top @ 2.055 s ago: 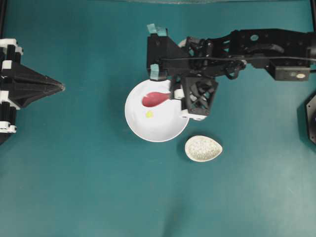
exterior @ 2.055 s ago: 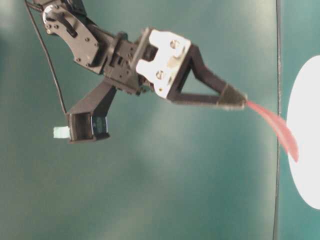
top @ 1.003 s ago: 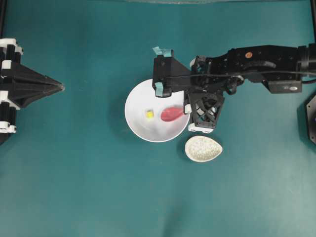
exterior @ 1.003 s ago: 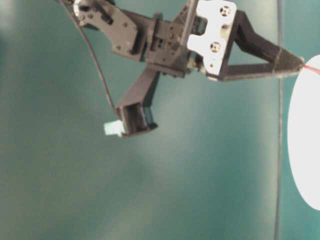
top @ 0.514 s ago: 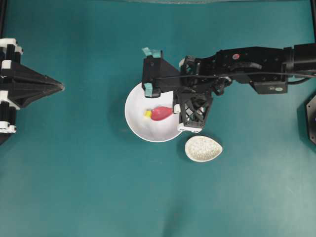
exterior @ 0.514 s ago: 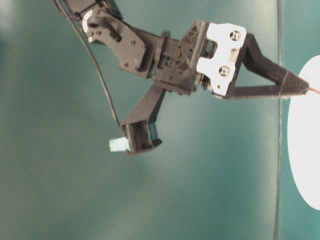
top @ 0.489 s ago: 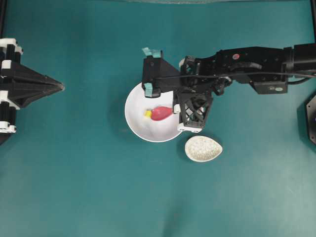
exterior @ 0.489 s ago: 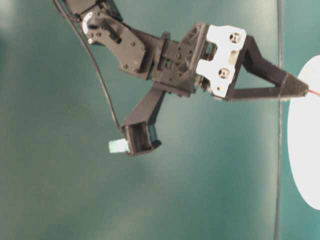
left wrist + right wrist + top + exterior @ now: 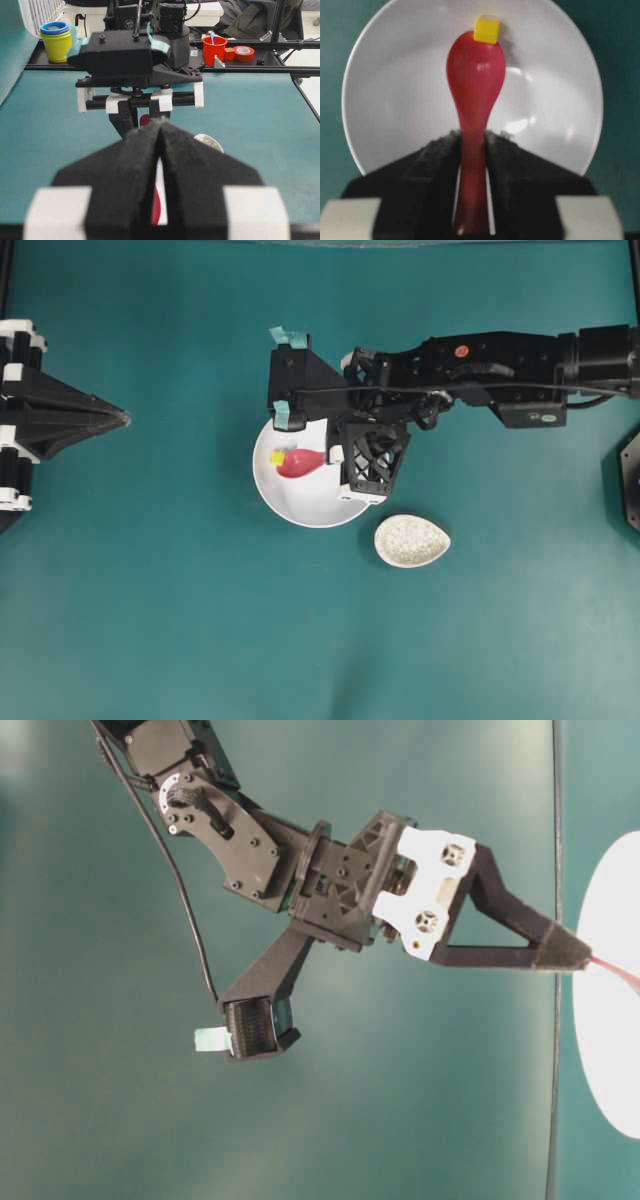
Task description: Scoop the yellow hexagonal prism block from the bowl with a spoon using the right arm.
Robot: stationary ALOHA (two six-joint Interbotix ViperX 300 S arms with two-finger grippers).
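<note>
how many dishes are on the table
2. The white bowl sits mid-table under the right gripper, which holds the spoon inside it. The small speckled dish lies just beside the bowl, toward the lower right in the overhead view. None seem hidden.

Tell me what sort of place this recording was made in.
Probably a robotics lab bench: a plain teal table top carries two black robot arms. Behind it sit stacked yellow and blue cups, a red cup and an orange tape roll.
</note>
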